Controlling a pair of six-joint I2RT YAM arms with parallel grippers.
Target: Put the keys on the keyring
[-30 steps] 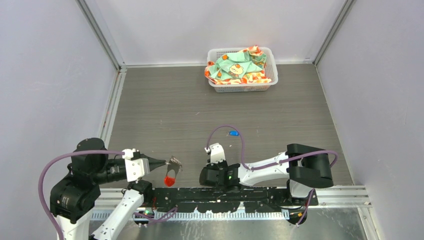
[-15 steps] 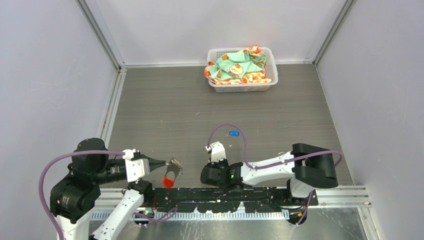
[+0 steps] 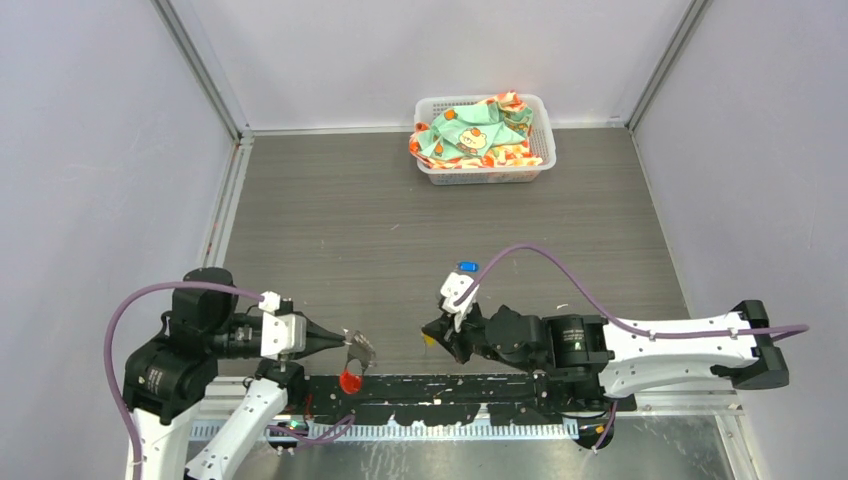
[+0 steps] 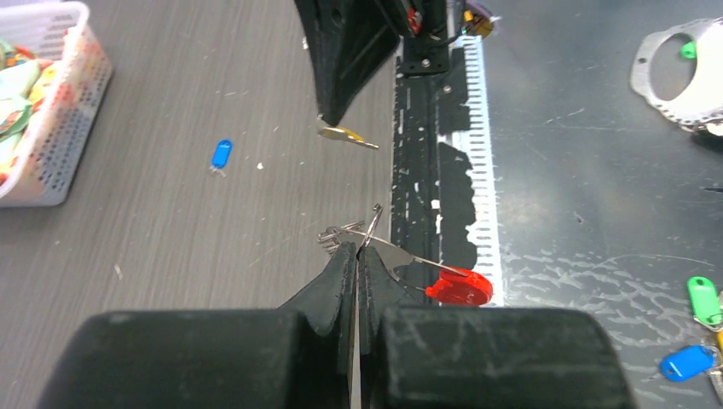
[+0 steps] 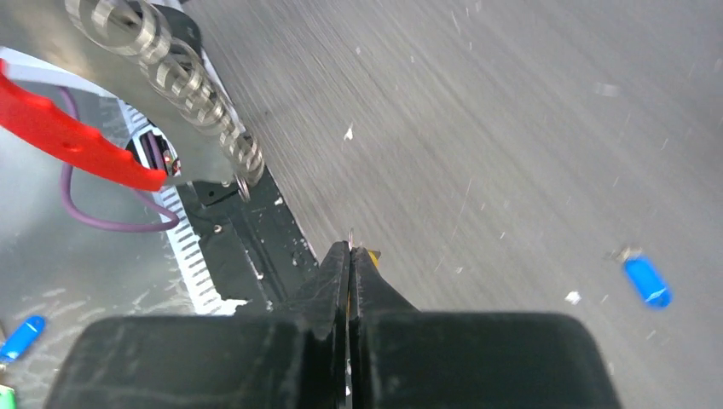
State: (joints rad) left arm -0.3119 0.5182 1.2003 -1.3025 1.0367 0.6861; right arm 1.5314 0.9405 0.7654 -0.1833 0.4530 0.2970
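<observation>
L fingers (image 4: 344,262) are pinched tight on the keyring (image 4: 372,228), gripping the thin ring at its edge. The chain bunch (image 5: 200,89) sits just past the tips. The red tag (image 4: 459,287) hangs off to one side of them.

R fingers (image 5: 342,261) are also closed, w/ the yellow key (image 4: 347,135) nipped at the very tips. In the R wrist view only a sliver of yellow shows beside the tip, so the grip looks shallow. Ring & key both appear held up off the counter (image 3: 400,220). The key is ahead of the L fingertips, apart from the ring, not touching it. The blue key (image 3: 466,266) lies on the counter beyond the R fingers, untouched.

Step in hand, as I read it: thread the yellow key onto the ring.

To do it well:
- Hold the L fingers steady so the ring doesn't swing.
- Bring the key's hole to the ring's split end, not the chain.
- Approach slow, since the ring is thin & prob. twists under a push.
- Avoid side loads: w/ a shallow pinch the key may pivot or drop.
- Check alignment via the L wrist view, where ring & key both show clearly.
</observation>
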